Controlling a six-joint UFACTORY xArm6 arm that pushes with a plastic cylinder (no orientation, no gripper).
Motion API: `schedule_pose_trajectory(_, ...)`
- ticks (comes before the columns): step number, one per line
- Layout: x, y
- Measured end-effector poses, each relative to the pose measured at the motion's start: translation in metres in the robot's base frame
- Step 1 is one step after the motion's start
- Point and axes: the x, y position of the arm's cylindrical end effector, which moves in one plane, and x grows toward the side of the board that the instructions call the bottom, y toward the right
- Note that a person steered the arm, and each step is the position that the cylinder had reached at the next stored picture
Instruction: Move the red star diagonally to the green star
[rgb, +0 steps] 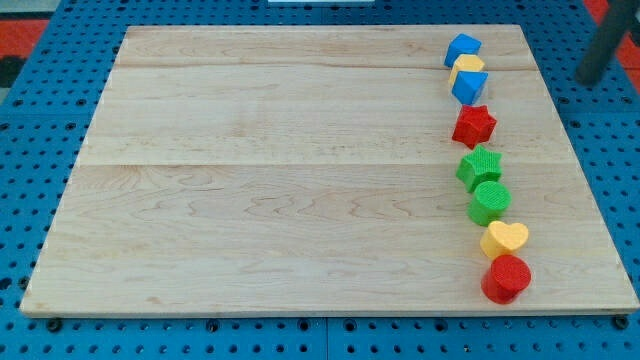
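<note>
Our tip (590, 77) hung off the board past its top right corner, touching no block, so nothing was being pushed. The red star (474, 125) sat near the right edge, just above the green star (480, 166), apart

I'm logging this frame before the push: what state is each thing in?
Red star: flat, untouched, just above the green star.
Green star: flat, touching the green cylinder.
Green cylinder: upright.
Yellow heart: flat, against the red cylinder.
Red cylinder: upright, near the board's bottom edge.
Blue blocks and: flanking the yellow block.
My tip: off the board, right of the blocks.
</note>
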Motion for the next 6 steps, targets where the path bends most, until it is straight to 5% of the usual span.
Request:
schedule_pose_trajectory(1, 0.062, -0.039)
schedule_pose_trajectory(3, 0.038, -0.079)
schedule_pose_trajectory(5, 0.013, -0.251)
schedule_pose_trajectory(6, 0.027, -0.228)
